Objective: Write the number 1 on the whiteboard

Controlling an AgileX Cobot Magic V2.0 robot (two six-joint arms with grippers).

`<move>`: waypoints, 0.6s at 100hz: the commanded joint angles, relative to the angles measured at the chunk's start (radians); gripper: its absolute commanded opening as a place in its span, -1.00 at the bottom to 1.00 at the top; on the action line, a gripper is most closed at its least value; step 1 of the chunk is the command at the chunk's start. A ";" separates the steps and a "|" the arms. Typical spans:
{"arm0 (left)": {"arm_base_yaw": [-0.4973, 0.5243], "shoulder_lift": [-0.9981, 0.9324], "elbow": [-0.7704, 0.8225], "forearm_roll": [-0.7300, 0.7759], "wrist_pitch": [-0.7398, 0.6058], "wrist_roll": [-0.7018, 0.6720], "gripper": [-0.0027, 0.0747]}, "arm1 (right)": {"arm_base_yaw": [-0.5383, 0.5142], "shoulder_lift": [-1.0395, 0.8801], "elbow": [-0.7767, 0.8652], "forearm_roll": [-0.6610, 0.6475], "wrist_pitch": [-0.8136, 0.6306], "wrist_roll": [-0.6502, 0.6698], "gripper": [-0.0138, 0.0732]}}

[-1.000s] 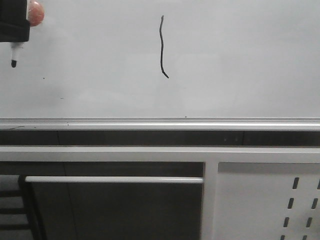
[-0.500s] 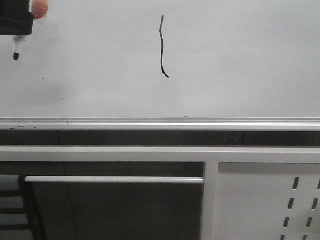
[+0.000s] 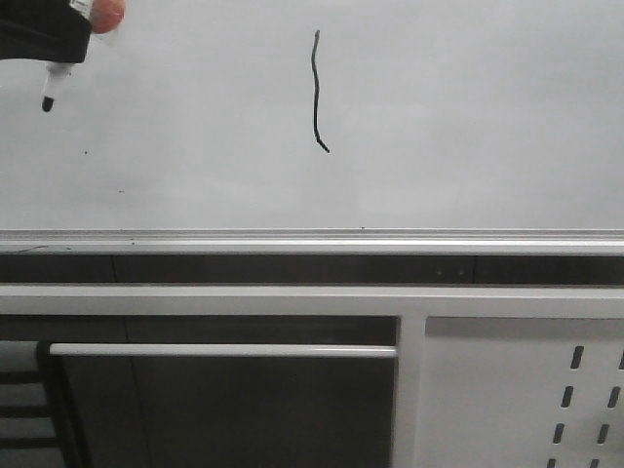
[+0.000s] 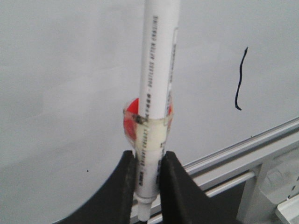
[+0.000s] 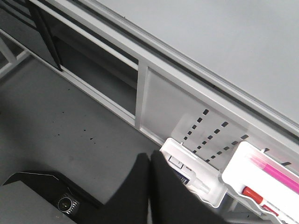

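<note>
The number 1 [image 3: 316, 91] is a thin wavy black stroke on the whiteboard [image 3: 468, 127], upper middle in the front view; it also shows in the left wrist view [image 4: 239, 79]. My left gripper [image 3: 39, 39] is at the top left corner of the front view, shut on a white marker pen [image 4: 152, 116] whose black tip [image 3: 47, 101] points down, off to the left of the stroke. In the left wrist view the black fingers [image 4: 124, 186] clamp the pen barrel. My right gripper [image 5: 150, 163] is shut and empty, low above the grey floor.
A silver rail [image 3: 312, 241] runs along the whiteboard's lower edge, with a white frame and a perforated panel [image 3: 546, 390] below. In the right wrist view, white trays [image 5: 196, 179] on the panel hold a bottle and a pink marker [image 5: 273, 170].
My left gripper with the pen has moved up and slightly right along the board's top left. The stroke is unchanged.
</note>
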 commanded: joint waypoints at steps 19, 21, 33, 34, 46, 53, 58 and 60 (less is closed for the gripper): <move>-0.007 -0.061 -0.088 -0.286 -0.117 0.392 -0.98 | -0.005 0.005 -0.032 -0.029 -0.044 0.000 -0.81; -0.007 -0.065 -0.091 -0.308 -0.124 0.418 -0.98 | -0.005 0.005 -0.032 -0.029 -0.044 0.000 -0.81; 0.012 -0.094 -0.103 -0.465 -0.170 0.584 -0.98 | -0.005 0.005 -0.032 -0.029 -0.044 0.000 -0.81; 0.017 -0.098 -0.103 -0.487 -0.173 0.595 -0.98 | -0.005 0.005 -0.032 -0.029 -0.044 0.000 -0.81; 0.070 -0.124 -0.103 -0.706 -0.289 0.830 -0.98 | -0.005 0.005 -0.032 -0.029 -0.044 0.000 -0.81; 0.106 -0.134 -0.098 -0.826 -0.385 0.938 -0.98 | -0.005 0.005 -0.032 -0.029 -0.044 0.000 -0.81; 0.133 -0.137 -0.094 -0.904 -0.437 1.010 -0.98 | -0.005 0.005 -0.032 -0.029 -0.044 0.000 -0.81; 0.145 -0.137 -0.092 -0.937 -0.455 1.042 -0.98 | -0.005 0.005 -0.032 -0.029 -0.044 0.000 -0.81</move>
